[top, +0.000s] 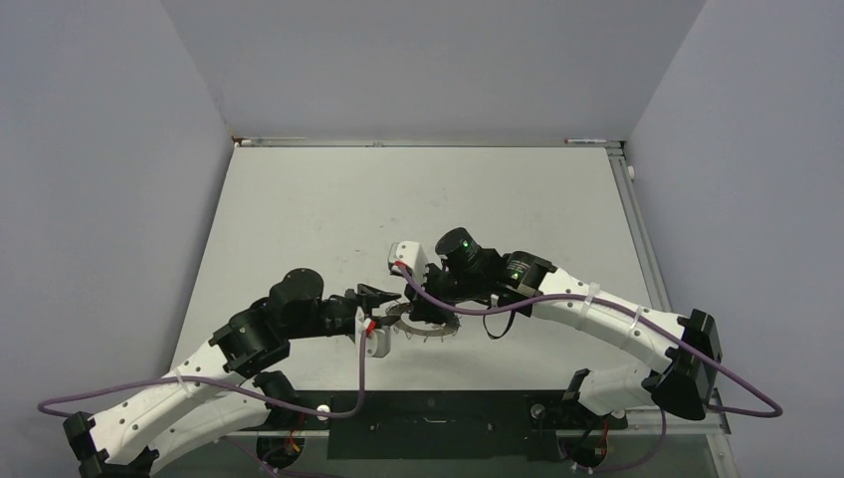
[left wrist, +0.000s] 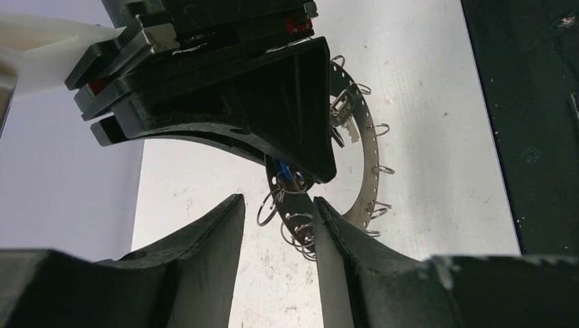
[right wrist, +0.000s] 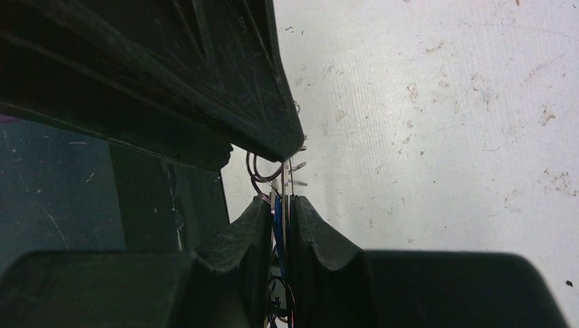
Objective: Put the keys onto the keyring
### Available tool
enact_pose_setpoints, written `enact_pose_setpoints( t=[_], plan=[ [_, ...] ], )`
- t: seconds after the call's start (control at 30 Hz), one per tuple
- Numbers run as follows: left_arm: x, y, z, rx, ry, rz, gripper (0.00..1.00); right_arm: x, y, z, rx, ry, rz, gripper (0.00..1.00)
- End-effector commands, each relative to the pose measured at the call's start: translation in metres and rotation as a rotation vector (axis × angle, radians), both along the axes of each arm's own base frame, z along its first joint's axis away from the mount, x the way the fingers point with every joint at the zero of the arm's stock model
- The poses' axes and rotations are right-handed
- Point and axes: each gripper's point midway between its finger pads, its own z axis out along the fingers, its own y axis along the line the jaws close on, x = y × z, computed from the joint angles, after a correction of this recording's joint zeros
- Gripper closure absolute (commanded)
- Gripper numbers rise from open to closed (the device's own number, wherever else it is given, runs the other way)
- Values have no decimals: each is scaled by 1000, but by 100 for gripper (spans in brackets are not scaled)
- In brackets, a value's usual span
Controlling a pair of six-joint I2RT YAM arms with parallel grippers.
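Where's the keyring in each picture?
Top external: the keyring is just below centre.
Left wrist: it is a curved arc right of centre, partly behind the right gripper.
Right wrist: it is edge-on at centre, pinched.
Shared landmark: the right gripper, which touches the keyring in every view.

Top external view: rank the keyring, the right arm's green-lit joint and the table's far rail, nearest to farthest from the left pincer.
From the left pincer:
1. keyring, just to its right, under the right arm.
2. green-lit joint, to the right and farther back, raised.
3. far rail, along the table's back edge.
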Motion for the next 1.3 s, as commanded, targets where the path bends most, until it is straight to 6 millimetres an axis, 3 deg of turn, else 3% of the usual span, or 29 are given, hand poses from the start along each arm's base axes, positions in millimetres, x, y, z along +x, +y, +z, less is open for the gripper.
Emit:
enact_pose_setpoints(
  t=[0.0,0.13,0.4,0.73,0.83,1.07,1.27],
  plan=[
    [4,-3,19,-18,-49,3,63,3,13,21,44,-52,21,95],
    [6,-4,16,0,-52,5,66,1,14,19,38,-53,33,95],
    [3,-3,11,21,-53,-5,83,0,12,19,30,-58,36,95],
    [-3,-8,5,32,-33,-48,85,-2,13,19,29,-61,46,95],
    [-6,-9,7,28,-39,-65,100,-3,12,18,28,-60,46,95],
    [-5,-10,20,-51,-15,-30,100,-2,13,25,54,-77,40,95],
    [-9,-11,50,-267,45,-21,100,0,13,36,116,-111,31,95]
  ],
)
